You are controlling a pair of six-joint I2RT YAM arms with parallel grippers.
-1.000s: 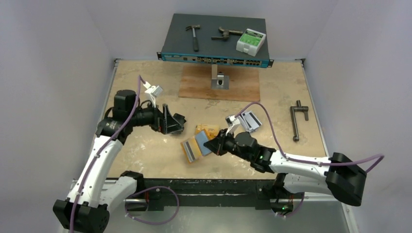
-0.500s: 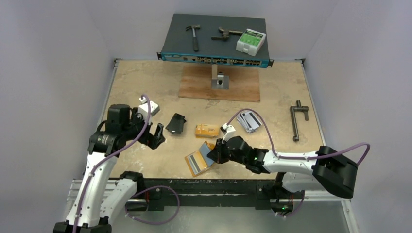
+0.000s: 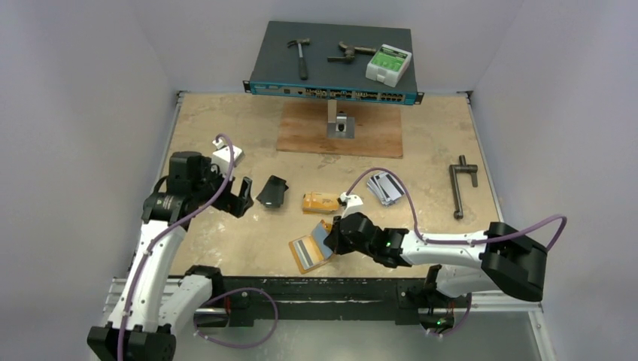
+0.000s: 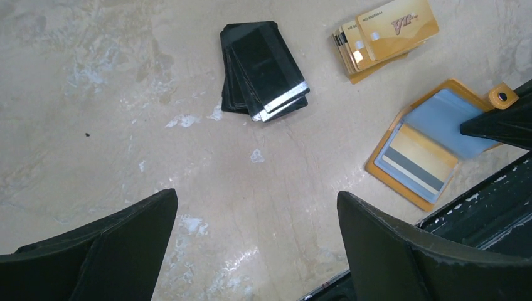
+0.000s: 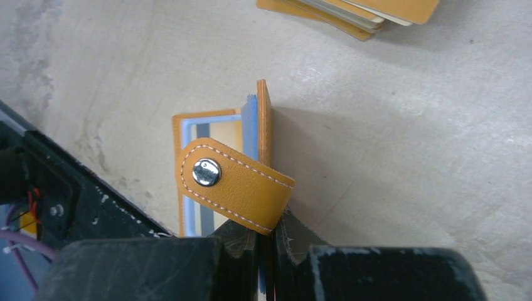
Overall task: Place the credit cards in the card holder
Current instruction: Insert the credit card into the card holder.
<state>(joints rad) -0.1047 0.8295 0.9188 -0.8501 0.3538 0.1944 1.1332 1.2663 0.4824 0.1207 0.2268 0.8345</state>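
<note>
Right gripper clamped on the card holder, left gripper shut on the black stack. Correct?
No: the left gripper is open and empty; the left wrist view shows the black stack lying untouched on the table. The right gripper clamps the card holder.

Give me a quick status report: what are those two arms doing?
Left gripper open, empty, above table. Right gripper shut on card holder cover, propping it open. Yellow card stack lies beside, nothing blocking.

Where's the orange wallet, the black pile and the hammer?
orange wallet (image 4: 426,141), left wrist view, on its open clear sleeve.
black pile (image 4: 263,72), left wrist view, on the top black face.
hammer (image 3: 302,62), top external view, on its handle.
</note>
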